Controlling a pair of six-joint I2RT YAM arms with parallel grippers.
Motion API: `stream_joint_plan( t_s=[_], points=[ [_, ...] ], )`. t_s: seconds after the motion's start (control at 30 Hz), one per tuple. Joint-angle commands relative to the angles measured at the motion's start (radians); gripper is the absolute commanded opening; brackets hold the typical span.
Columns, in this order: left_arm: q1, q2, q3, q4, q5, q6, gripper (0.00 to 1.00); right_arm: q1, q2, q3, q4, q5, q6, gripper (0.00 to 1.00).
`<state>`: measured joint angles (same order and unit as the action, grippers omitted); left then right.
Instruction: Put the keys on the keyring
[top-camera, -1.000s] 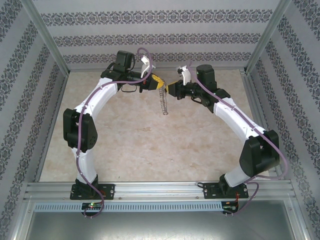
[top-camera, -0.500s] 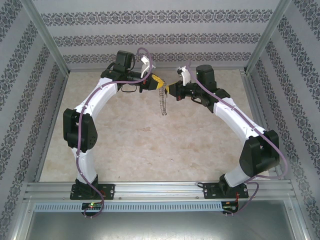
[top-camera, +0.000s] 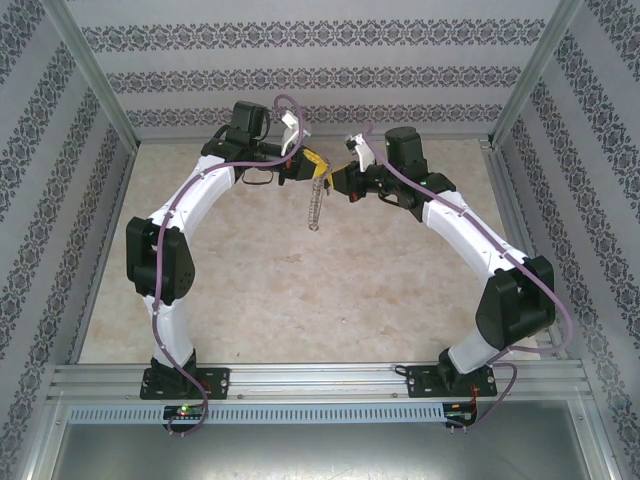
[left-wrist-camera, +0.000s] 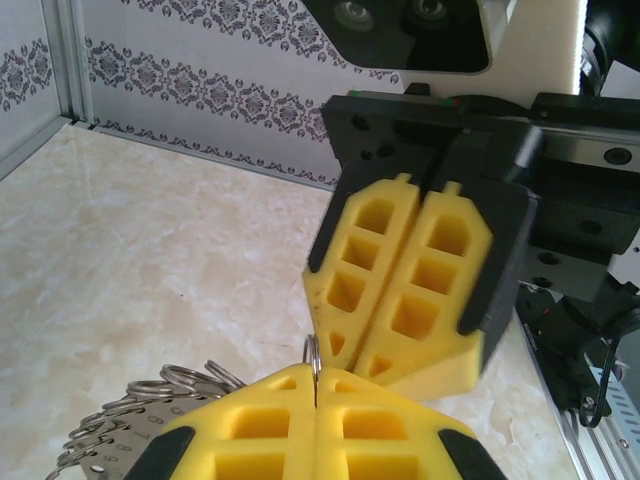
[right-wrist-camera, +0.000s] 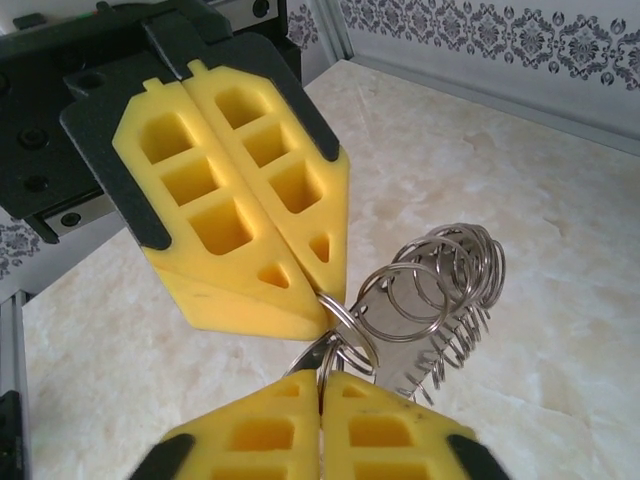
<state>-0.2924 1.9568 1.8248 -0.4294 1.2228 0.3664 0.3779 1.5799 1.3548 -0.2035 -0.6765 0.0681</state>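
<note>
The keyring (top-camera: 316, 205) is a silver hoop fringed with small loops, hanging edge-on between both grippers above the back of the table. My left gripper (top-camera: 311, 166) is shut on one small loop, which shows pinched at its fingertips (left-wrist-camera: 316, 372); the other loops (left-wrist-camera: 130, 410) fan out to the lower left. My right gripper (top-camera: 336, 178) faces it tip to tip and is shut on another loop (right-wrist-camera: 322, 378), with the fringe of loops (right-wrist-camera: 440, 285) spreading to the right. Each wrist view shows the opposite gripper's yellow fingers (left-wrist-camera: 410, 290) (right-wrist-camera: 240, 200) close above. The keys are hidden.
A beige marble-patterned table top (top-camera: 300, 290) lies under the arms. Patterned walls and metal frame posts (top-camera: 100, 100) close in the left, right and back. A metal rail (top-camera: 320, 380) runs along the near edge by the arm bases.
My right gripper has barely moved. The keyring's lower end has swung left. The left arm has stayed put.
</note>
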Motion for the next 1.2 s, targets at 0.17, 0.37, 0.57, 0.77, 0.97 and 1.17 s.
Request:
stream_joint_plan(
  t_s=[0.17,0.37,0.57,0.77,0.97,1.17],
  points=[
    [0.006,-0.049,0.001,0.04,0.026,0.0,0.0,-0.08,-0.095,-0.029,0.084,-0.182,0.081,0.41],
    [0.006,-0.056,-0.004,0.034,0.026,0.006,0.0,-0.151,-0.115,-0.056,0.19,-0.18,0.188,0.4],
    [0.006,-0.06,-0.006,0.029,0.027,0.01,0.0,-0.149,-0.047,-0.048,0.259,-0.228,0.235,0.32],
    [0.006,-0.056,0.003,0.017,0.033,0.014,0.0,-0.146,0.005,-0.052,0.318,-0.314,0.248,0.32],
    [0.007,-0.053,0.005,0.015,0.035,0.013,0.0,-0.137,0.042,-0.05,0.33,-0.336,0.252,0.34],
    [0.006,-0.053,0.008,0.016,0.038,0.014,0.0,-0.124,0.073,-0.042,0.342,-0.359,0.257,0.34]
  ],
)
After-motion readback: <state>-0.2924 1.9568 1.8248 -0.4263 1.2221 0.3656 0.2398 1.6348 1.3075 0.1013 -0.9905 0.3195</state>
